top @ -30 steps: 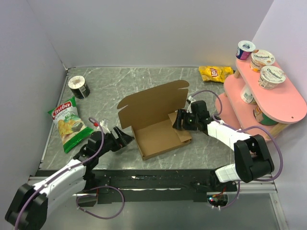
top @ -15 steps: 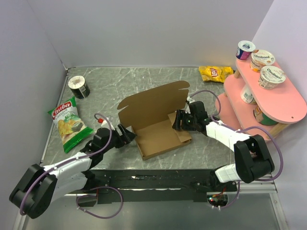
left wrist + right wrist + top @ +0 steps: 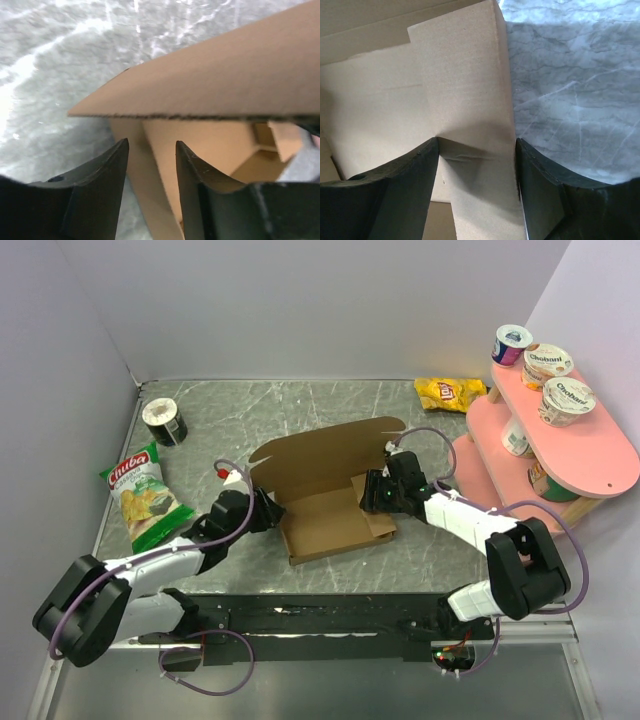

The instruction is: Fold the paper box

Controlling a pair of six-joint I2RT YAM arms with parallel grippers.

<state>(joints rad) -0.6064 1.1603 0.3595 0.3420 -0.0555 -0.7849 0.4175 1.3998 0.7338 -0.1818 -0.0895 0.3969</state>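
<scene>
left gripper (image 3: 150,147): my jaws straddle the paper box (image 3: 330,530) wall, grip unclear | right gripper (image 3: 476,142): clamping its flap

We see two arms built alike. The left arm (image 3: 160,562) has glossy white shells on its long links and bulky matt black housings at the joints. The right arm (image 3: 462,518) shows the same white link, a rounded black elbow block and a white piece by its base. A thin purple cable (image 3: 228,461) loops off the left arm's wrist beside a small red tip, and another purple cable (image 3: 586,575) arcs round the right arm. The left gripper (image 3: 151,144) and right gripper (image 3: 476,140) are black, each with two broad, smooth, tapering fingers (image 3: 100,185). One finger of each has a small round hole.
</scene>
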